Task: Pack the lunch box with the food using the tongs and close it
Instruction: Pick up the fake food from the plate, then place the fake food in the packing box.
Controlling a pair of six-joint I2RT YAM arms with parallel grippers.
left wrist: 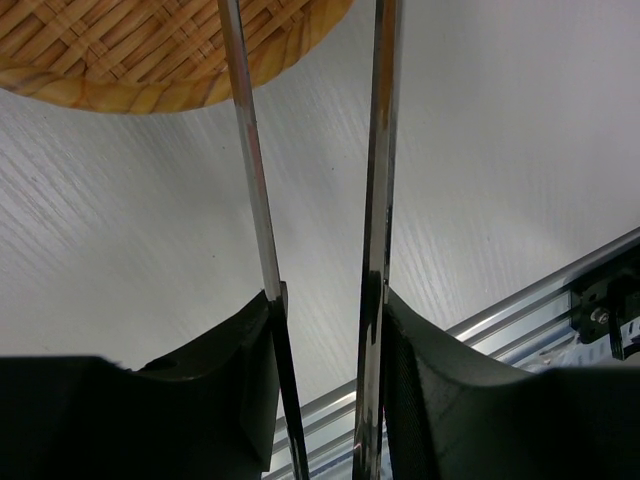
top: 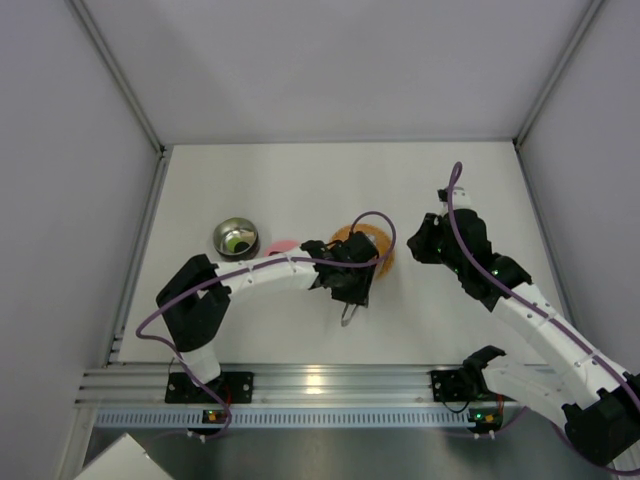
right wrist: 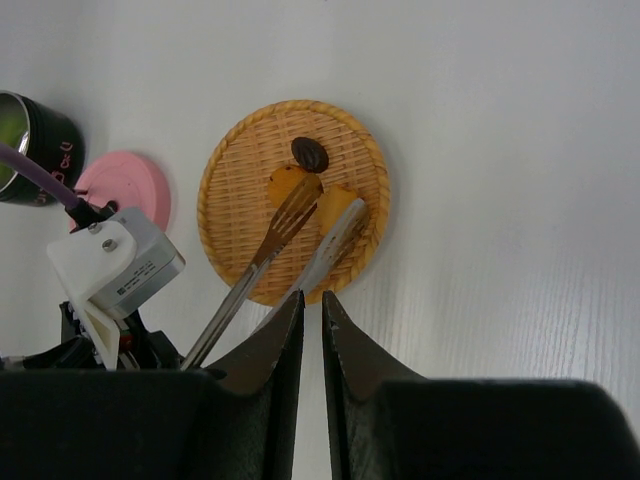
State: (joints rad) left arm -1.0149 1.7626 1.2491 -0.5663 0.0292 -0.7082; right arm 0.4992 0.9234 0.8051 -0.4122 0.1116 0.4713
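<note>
While your left gripper [left wrist: 325,300] clamps the tongs [right wrist: 290,235], their tips sit over the orange food [right wrist: 285,185] on the woven plate [right wrist: 215,200]. You're mid-pick: pinch firmly, lift, then carry left to the open lunch box [top: 236,238]. Your right gripper [right wrist: 312,305] hovers nearly shut, empty.

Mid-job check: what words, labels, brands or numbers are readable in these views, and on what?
No text can be read in any view.
lunch box: pinkish marks on its dark side, too blurred to read.
white module, lower left of the right wrist view: grey print on its label, too small to read.
</note>
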